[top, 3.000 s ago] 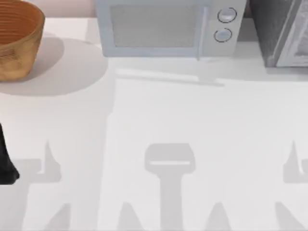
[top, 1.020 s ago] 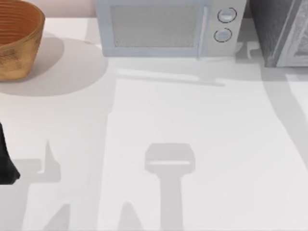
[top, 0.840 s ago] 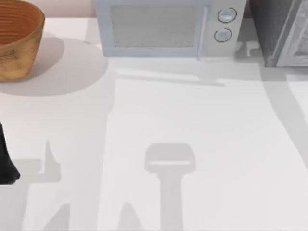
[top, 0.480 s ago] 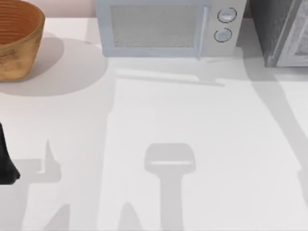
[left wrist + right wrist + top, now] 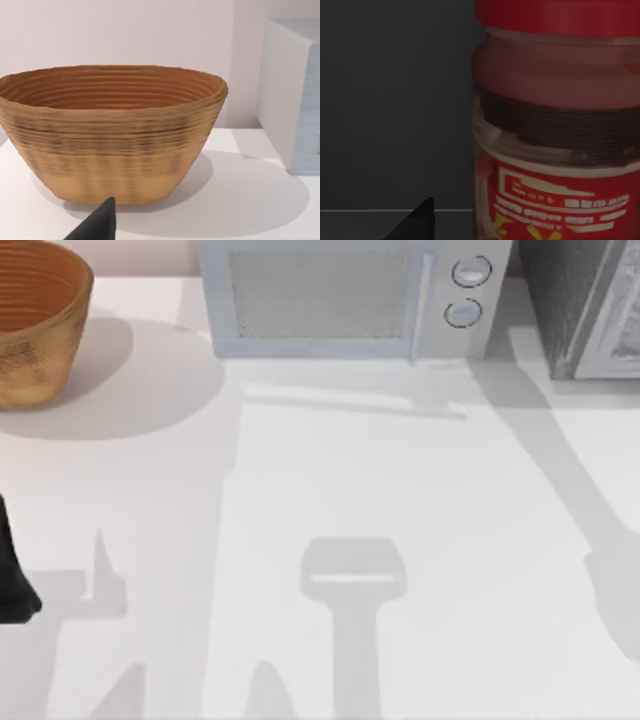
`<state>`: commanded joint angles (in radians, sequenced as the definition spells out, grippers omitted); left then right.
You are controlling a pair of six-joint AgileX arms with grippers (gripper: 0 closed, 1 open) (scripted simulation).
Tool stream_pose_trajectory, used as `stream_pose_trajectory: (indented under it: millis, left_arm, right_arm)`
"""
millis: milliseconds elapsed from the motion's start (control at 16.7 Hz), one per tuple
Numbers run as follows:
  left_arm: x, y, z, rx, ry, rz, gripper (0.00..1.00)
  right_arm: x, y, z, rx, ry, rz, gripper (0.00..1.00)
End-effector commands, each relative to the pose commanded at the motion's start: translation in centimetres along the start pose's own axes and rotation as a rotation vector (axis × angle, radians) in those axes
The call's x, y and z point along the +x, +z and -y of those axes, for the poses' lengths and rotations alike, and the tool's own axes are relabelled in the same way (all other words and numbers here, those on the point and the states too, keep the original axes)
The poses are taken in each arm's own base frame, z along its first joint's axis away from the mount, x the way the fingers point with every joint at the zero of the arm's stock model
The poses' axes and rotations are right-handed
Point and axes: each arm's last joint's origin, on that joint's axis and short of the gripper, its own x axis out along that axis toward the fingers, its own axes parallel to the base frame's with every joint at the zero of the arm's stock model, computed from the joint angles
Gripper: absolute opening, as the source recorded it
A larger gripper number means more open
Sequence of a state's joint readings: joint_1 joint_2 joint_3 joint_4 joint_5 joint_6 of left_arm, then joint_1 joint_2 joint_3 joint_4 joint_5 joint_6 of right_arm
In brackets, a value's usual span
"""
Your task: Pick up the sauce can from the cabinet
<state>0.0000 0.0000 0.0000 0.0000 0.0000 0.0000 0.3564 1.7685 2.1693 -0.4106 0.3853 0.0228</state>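
The sauce can [image 5: 555,135] stands upright and very close in the right wrist view, with a red lid, a dark band and a red label. It is inside the dark cabinet [image 5: 395,100], which in the top view is the speckled grey box [image 5: 585,300] at the back right. A dark part of my right gripper [image 5: 417,225] sits low beside the can and apart from it. A dark piece of my left arm [image 5: 10,580] is parked at the table's left edge, and part of my left gripper [image 5: 97,225] faces the basket.
A large woven brown basket [image 5: 35,320] stands at the back left. A pale blue-grey microwave [image 5: 340,300] with two round knobs sits at the back middle, beside the cabinet. A long arm shadow [image 5: 570,470] crosses the right side of the white table [image 5: 320,490].
The right arm's shadow has stretched from the front right up to the cabinet, then swung left towards the microwave's corner. The left arm has not moved.
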Motion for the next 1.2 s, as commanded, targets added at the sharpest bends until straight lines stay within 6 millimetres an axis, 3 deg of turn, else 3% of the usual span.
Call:
stream_pose_trajectory:
  millis: [300,900,1200]
  left_arm:
    - [0.0,0.0,0.0,0.000,0.000,0.000,1.00]
    - [0.0,0.0,0.0,0.000,0.000,0.000,1.00]
    - [0.0,0.0,0.0,0.000,0.000,0.000,1.00]
  right_arm:
    - [0.6,0.0,0.0,-0.001,-0.001,-0.003,1.00]
    - [5.5,0.2,-0.1,0.000,0.000,0.001,1.00]
    - [6.0,0.0,0.0,0.000,0.000,0.000,1.00]
